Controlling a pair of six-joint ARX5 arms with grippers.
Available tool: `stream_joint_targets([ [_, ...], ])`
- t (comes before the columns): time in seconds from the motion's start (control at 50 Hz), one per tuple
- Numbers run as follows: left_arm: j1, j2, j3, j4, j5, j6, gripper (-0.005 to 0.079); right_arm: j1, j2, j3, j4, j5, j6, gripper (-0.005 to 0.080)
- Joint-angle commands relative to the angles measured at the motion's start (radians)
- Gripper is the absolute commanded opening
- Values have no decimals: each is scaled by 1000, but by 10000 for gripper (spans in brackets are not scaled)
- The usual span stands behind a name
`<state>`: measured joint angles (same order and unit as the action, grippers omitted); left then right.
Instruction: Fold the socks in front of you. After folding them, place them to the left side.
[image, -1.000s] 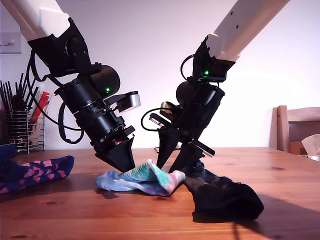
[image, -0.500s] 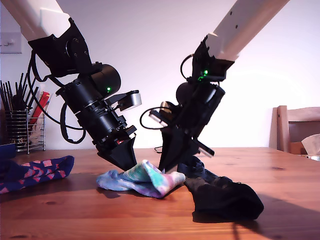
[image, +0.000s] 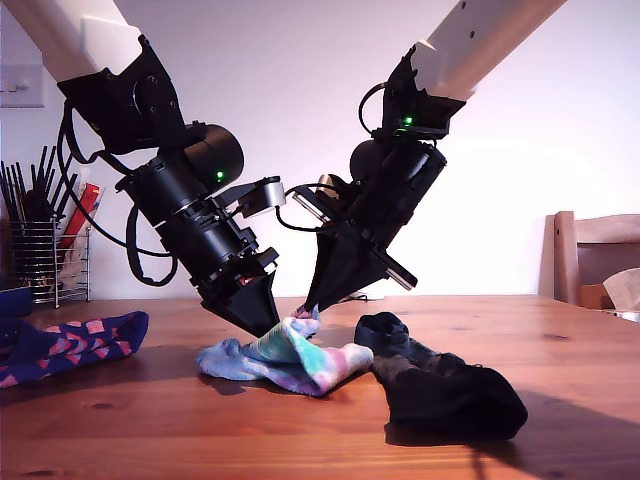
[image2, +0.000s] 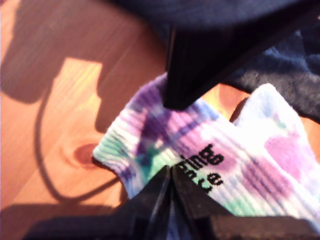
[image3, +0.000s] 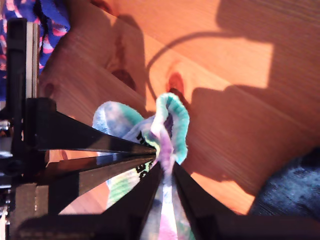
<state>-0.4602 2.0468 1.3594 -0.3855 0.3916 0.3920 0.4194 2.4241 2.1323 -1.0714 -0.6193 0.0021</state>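
The pastel tie-dye sock (image: 300, 362) lies bunched on the wooden table (image: 200, 430), mid-picture in the exterior view. My first gripper (image: 268, 325) comes down from the exterior view's left and is shut on that sock's edge (image2: 240, 165). My second gripper (image: 308, 308) reaches in from the exterior view's right and is shut on the sock's cuff (image3: 172, 115), holding it lifted just above the heap. The two sets of tips are close together. A dark sock (image: 450, 395) lies to the exterior view's right of them. A navy-purple and pink sock (image: 75, 340) rests at the exterior view's left.
A wire rack of utensils (image: 45, 250) stands at the back on the exterior view's left. A wooden chair (image: 595, 255) and a white crumpled item (image: 622, 290) are at that view's right edge.
My second gripper has risen and swung toward the exterior view's left, off the dark sock, taking the tie-dye sock's end up with it. My first gripper shifted slightly toward that view's right.
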Motion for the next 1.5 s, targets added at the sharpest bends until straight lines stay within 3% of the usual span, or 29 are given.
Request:
stream_joint_targets([
  [0.0,-6,9,-9,0,0,-3,-19,6,-8,2,1,-9,-2,-13],
  [0.36,16,-76,-9,-52,-36,1,-19,26,-24,2,0,-26,5,-13],
  [0.56,37,-91,-9,-157,-47,25,-19,32,-34,3,-3,-30,9,-13],
  [0.78,52,-91,-12,-239,17,31,-19,32,-47,4,15,-26,9,-13],
  [1.04,35,-82,-50,-178,69,17,-19,32,-47,4,19,-25,9,-13],
  [1.48,30,-52,-51,-227,73,32,-19,30,-61,4,28,-25,10,-13],
])
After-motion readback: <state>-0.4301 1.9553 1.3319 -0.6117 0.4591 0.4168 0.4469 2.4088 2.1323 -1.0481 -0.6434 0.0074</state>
